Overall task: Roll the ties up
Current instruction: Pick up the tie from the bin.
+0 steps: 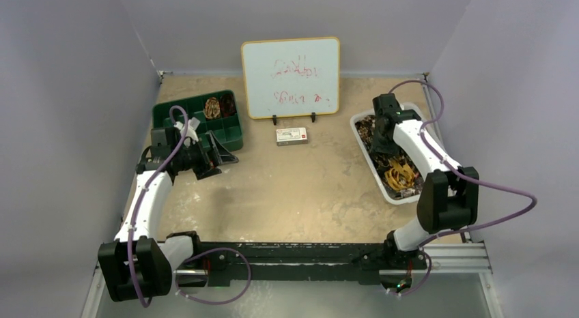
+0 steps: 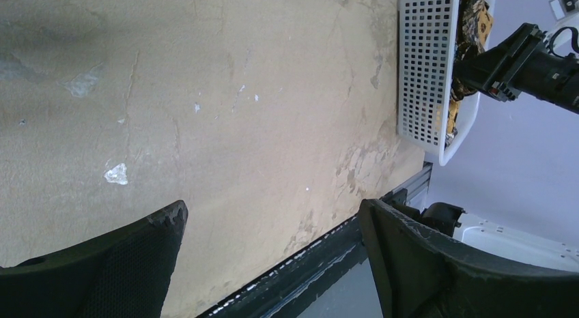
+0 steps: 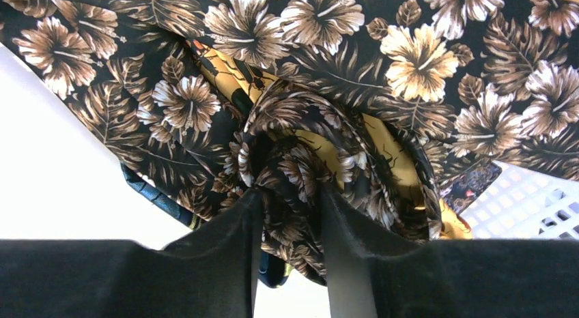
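Where right pincer (image 3: pixel 290 195) hangs, floral tie (image 3: pixel 307 120) bunched between fingers (image 3: pixel 212 270).

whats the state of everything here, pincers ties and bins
left pincer, open, holding nothing
right pincer, closing on a fold of the floral tie
floral tie, unrolled, bunched in the white basket
rolled tie, coiled, sitting in the green tray
whiteboard, upright
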{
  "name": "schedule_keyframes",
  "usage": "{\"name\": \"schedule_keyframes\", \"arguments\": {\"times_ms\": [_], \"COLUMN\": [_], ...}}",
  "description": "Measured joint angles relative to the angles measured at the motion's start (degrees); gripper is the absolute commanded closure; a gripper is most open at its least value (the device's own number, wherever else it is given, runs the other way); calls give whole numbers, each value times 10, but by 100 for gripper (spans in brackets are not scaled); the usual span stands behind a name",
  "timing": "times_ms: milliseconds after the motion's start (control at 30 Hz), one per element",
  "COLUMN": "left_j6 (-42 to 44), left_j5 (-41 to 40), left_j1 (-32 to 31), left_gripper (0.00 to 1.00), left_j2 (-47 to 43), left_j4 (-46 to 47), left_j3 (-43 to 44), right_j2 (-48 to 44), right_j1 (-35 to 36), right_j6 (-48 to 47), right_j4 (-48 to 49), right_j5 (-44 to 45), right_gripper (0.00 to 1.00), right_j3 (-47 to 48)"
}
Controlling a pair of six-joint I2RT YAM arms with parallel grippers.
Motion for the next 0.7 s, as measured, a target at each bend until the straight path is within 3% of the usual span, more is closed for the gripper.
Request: {"name": "schedule_keyframes", "arguments": {"times_ms": [167,500,700], "left_j6": [0,0,0], "left_j5": [0,0,0], "left_j1": [-3,-4,-4], "left_gripper": [5,5,5], "left_j2": [0,0,1], "left_j4": [0,0,0], "left_j3": [0,0,0], "right_j2": [-2,-147,-206], "right_j1": [0,0,0], "right_j6": [-12,-15,5], "right_j4": [0,-16,9], "right_j5": [4,-5,-132], "right_gripper": [100,100,100], "right_j3": [-1,66,95]}}
